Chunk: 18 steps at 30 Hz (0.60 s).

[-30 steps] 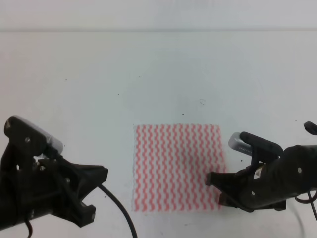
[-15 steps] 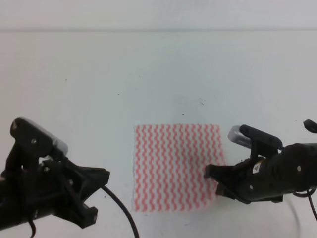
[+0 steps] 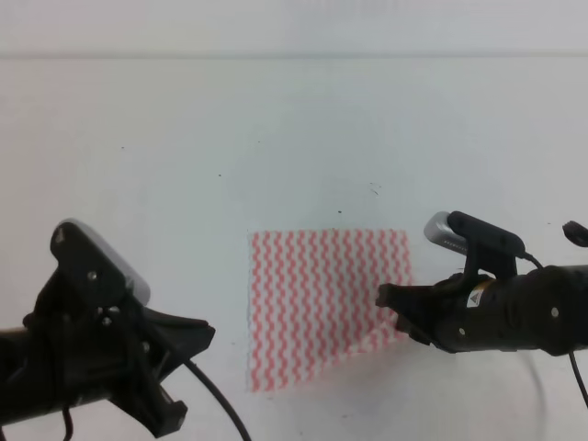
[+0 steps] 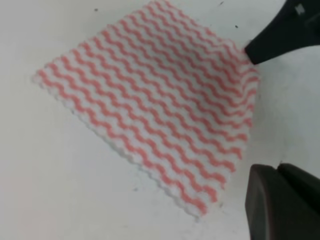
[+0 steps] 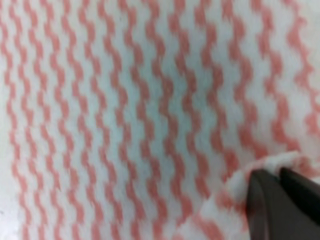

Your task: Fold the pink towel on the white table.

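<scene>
Pink towel [image 3: 322,303] on white table [image 3: 276,129]

A pale wall band [image 3: 294,28] ran along the far edge of the scene; no markings were legible on it.

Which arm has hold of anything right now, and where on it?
The right gripper is pinching the pink towel at its near right corner, which is lifted off the white table. The left gripper holds nothing and is clear of the towel.
</scene>
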{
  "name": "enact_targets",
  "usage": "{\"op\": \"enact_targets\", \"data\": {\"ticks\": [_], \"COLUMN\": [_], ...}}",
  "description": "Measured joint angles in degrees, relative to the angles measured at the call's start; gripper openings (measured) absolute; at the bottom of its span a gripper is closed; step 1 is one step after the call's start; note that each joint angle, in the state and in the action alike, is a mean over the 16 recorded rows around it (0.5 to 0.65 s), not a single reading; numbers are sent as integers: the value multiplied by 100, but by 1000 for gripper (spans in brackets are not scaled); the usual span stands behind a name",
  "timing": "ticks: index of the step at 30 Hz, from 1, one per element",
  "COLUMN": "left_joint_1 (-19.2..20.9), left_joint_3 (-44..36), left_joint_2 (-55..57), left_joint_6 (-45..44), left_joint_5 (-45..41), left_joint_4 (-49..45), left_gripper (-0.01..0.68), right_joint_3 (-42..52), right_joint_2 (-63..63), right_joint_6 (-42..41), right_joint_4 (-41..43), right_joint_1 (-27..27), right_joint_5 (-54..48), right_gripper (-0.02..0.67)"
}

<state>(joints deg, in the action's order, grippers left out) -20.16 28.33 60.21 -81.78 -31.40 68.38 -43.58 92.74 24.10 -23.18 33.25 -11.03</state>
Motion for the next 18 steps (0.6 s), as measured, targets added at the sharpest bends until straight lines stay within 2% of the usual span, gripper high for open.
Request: {"op": "enact_targets", "data": {"ticks": [9,18], "left_joint_1": [-1,-1], "left_joint_3": [-1,7], "left_joint_2": [230,494], "left_joint_6": [-1247,-2059], "left_joint_5": [-187,-306], "left_joint_4": [380,680], "left_gripper": [-5,9], "right_joint_3": [-50,-250], "right_joint_2": [12,147], "right_joint_6": [-29,-33], "right_joint_4": [135,323], "right_joint_1": [0,0], "right_joint_5": [335,425], "right_gripper": [-16,-17]}}
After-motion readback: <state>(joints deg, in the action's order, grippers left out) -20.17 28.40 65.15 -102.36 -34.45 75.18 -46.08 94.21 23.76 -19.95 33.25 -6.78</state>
